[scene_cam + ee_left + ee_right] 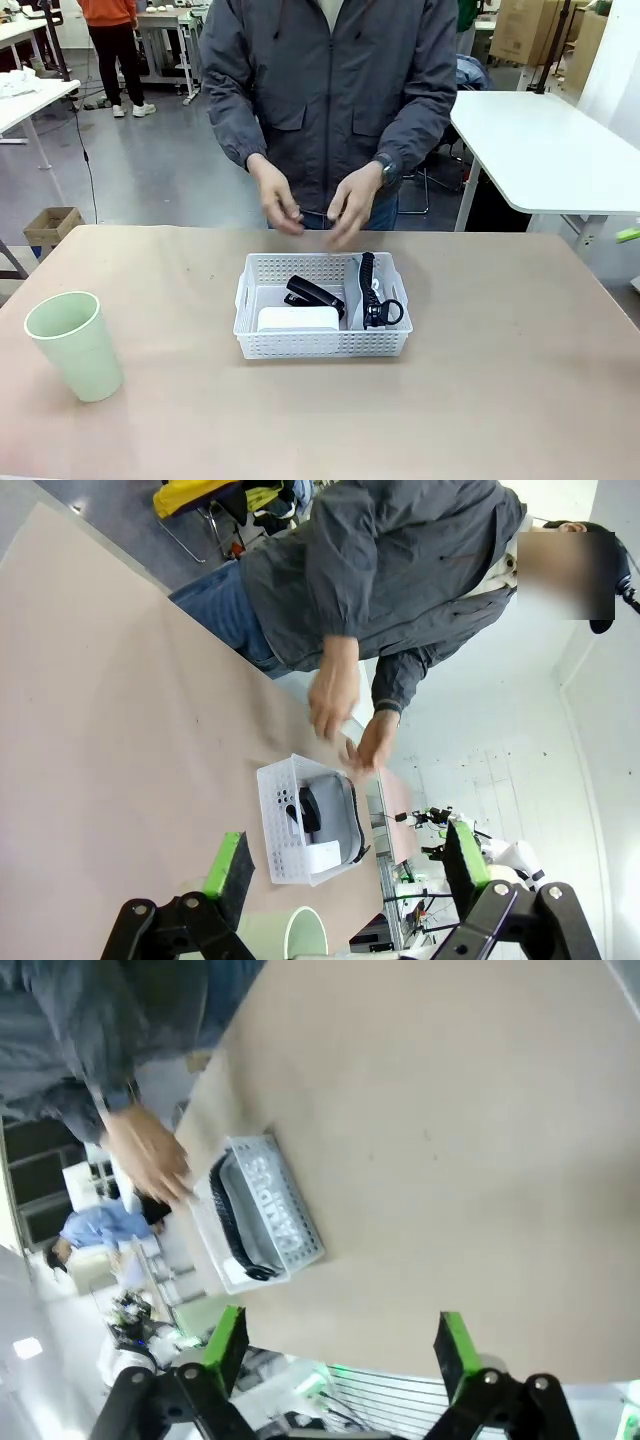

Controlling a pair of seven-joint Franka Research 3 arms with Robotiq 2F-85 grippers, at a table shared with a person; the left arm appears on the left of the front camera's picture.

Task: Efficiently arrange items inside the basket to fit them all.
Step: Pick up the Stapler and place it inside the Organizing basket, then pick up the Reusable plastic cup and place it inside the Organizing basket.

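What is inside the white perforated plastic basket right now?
A black stapler, a white rounded rectangular device and a grey pouch with black strap on edge. They cover whatever lies beneath them.

White side table [540,150] (far right), cardboard box [50,225] on floor

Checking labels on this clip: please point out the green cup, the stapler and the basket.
green cup [78,358], front view, on its outer wall.
stapler [315,293], front view, on its top arm.
basket [320,344], front view, on its near perforated wall.
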